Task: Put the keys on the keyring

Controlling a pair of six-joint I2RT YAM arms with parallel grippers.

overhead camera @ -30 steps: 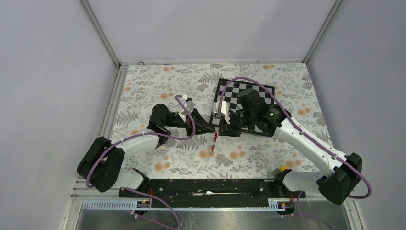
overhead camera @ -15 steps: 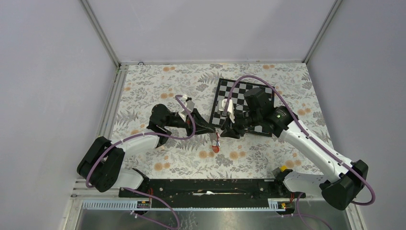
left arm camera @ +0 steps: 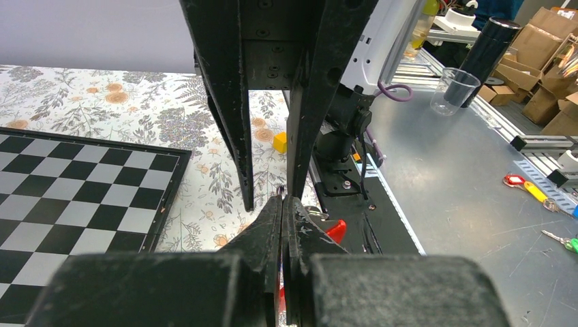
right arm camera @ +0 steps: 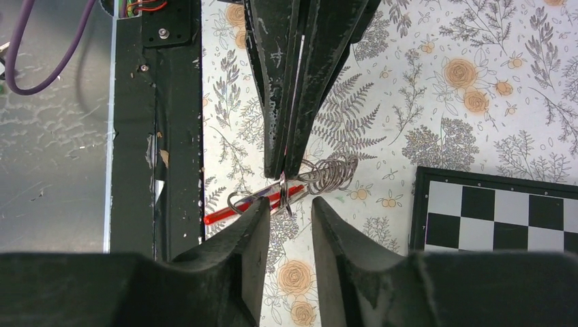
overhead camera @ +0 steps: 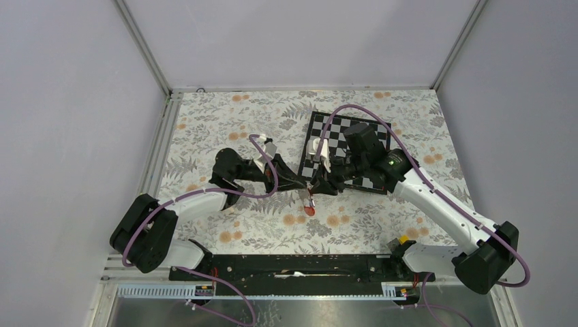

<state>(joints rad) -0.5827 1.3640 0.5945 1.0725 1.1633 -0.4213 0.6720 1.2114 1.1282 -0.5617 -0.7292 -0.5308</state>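
Our right gripper (right arm camera: 290, 204) has opened a little beside the keyring (right arm camera: 238, 210).
The left gripper (right arm camera: 283, 174) pinches the keyring with closed jaws well above the table (right arm camera: 477, 136), so our half-open right jaws can reach around it.

Two white-and-black arms reach in over the flower-patterned table (overhead camera: 225, 122) and meet near its middle. The left gripper (overhead camera: 300, 181) points right and the right gripper (overhead camera: 322, 185) points left, the tips almost touching — how their jaws stand is too small to tell from above. Just below that meeting point is a small red key (overhead camera: 309, 209), its details unclear. The right arm's wrist lies over the chessboard (overhead camera: 339, 136) — hiding part of it.
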